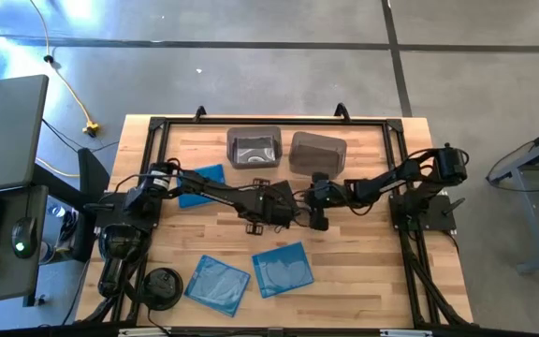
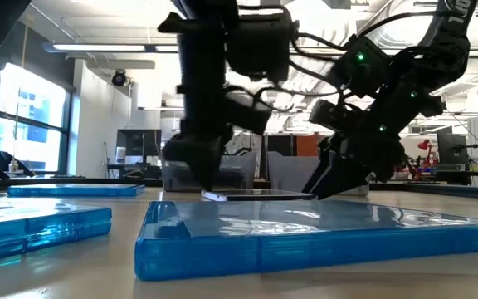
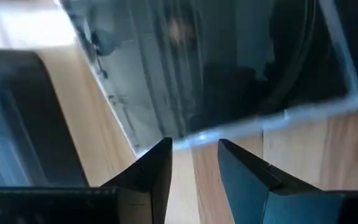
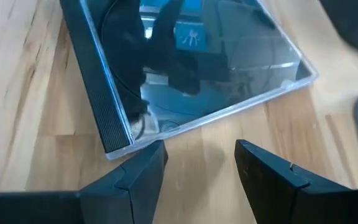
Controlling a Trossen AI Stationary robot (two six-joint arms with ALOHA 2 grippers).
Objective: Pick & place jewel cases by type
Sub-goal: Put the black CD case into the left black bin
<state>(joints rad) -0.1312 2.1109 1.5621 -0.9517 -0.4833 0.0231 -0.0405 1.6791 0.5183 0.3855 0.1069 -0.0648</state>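
You have both grippers low over the clear jewel case (image 4: 197, 68) just in front of the 2 bins (image 1: 254, 147); left gripper (image 3: 191, 163) and right gripper (image 4: 199, 163) both have jaws apart, gripping nothing. 3 blue cases (image 1: 283, 268) lie outside the bins, so sorting looks mostly undone.

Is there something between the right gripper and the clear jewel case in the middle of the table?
Nothing visible. The right gripper has open jaws just before the edge of the clear jewel case, with only bare table between. The left gripper is on that case's other side.
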